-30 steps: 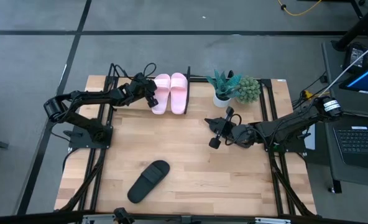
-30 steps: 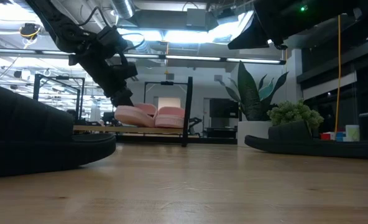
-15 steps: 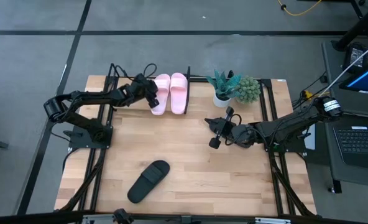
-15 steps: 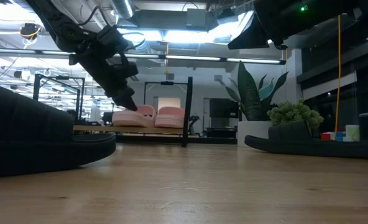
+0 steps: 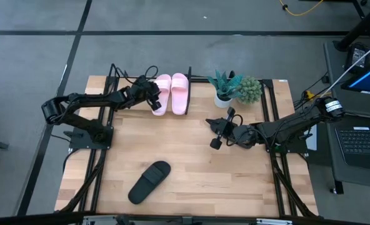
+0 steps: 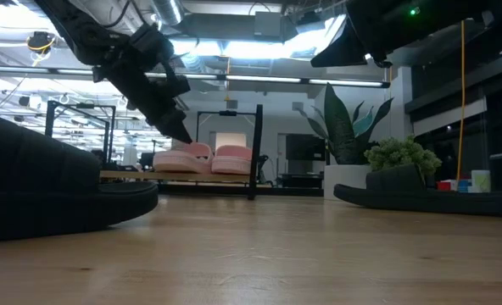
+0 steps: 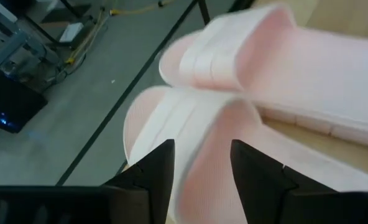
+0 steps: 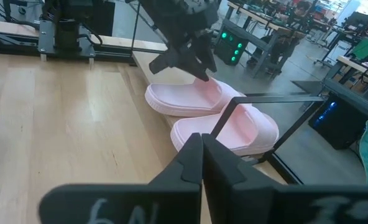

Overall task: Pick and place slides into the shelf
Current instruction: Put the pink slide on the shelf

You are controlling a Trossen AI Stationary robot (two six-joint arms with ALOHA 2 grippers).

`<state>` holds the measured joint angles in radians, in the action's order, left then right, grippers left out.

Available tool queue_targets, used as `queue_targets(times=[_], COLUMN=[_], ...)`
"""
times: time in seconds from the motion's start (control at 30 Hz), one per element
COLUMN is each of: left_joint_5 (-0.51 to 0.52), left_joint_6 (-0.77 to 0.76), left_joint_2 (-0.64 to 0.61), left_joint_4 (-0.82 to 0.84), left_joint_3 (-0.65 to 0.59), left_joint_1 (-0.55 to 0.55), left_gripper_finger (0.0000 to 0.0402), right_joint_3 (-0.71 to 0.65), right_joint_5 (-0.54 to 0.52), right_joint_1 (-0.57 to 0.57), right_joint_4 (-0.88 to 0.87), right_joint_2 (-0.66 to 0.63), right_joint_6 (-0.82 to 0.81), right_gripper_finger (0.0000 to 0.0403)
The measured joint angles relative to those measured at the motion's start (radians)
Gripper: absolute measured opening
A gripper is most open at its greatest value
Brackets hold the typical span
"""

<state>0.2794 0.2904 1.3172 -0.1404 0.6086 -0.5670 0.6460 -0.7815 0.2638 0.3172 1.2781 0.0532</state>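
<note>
Two light pink slides (image 5: 162,94) (image 5: 179,92) lie side by side, soles down, on the shelf (image 5: 189,78) at the table's far edge, and they also show in the low view (image 6: 202,158). My left gripper (image 5: 152,95) hovers open just above the left pink slide (image 7: 196,137), its fingers standing over the strap. A black slide (image 5: 149,181) lies sole down on the near left of the table. My right gripper (image 5: 215,132) waits shut over the table's middle right (image 8: 200,165). I see no second black slide in the high view.
Two potted plants (image 5: 222,87) (image 5: 249,89) stand at the far edge, right of the shelf. Black side rails (image 5: 274,125) run along both table sides. In the low view, flat dark shapes lie close on the left (image 6: 56,199) and right (image 6: 429,199). Bare wood (image 5: 191,156) spreads mid-table.
The left pink slide, raised and tilted a second ago, has come down level on the shelf beside the other. My left gripper has since risen a little above it.
</note>
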Motion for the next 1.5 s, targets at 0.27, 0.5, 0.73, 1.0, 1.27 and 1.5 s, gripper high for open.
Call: queue_targets(times=[0.27, 0.5, 0.73, 1.0, 1.27, 1.5], left_joint_5=[0.000, 0.069, 0.000, 0.018, 0.033, -0.003], left_joint_6=[0.003, -0.079, -0.113, -0.146, -0.152, -0.166], left_joint_2=[-0.147, -0.232, -0.231, -0.173, -0.066, -0.036], left_joint_4=[0.094, 0.377, 0.464, 0.466, 0.467, 0.461], left_joint_3=[0.000, 0.000, 0.000, 0.000, 0.000, 0.000], left_joint_1=[0.026, 0.025, 0.028, 0.067, 0.087, 0.092], left_gripper_finger=[0.0149, 0.0093, 0.0008, 0.0001, 0.0000, 0.0000], right_joint_3=[0.000, 0.000, 0.000, 0.000, 0.000, 0.000], right_joint_5=[0.000, 0.000, 0.000, 0.000, 0.017, 0.017], right_joint_1=[0.000, 0.000, 0.000, 0.000, 0.002, 0.002], right_joint_4=[0.000, -0.001, -0.001, -0.001, -0.008, -0.009], right_joint_2=[0.000, 0.000, 0.000, 0.000, 0.000, 0.000], right_joint_6=[-0.024, -0.019, -0.023, -0.024, -0.024, -0.023], right_gripper_finger=[0.0016, 0.0005, 0.0005, 0.0009, 0.0008, 0.0004])
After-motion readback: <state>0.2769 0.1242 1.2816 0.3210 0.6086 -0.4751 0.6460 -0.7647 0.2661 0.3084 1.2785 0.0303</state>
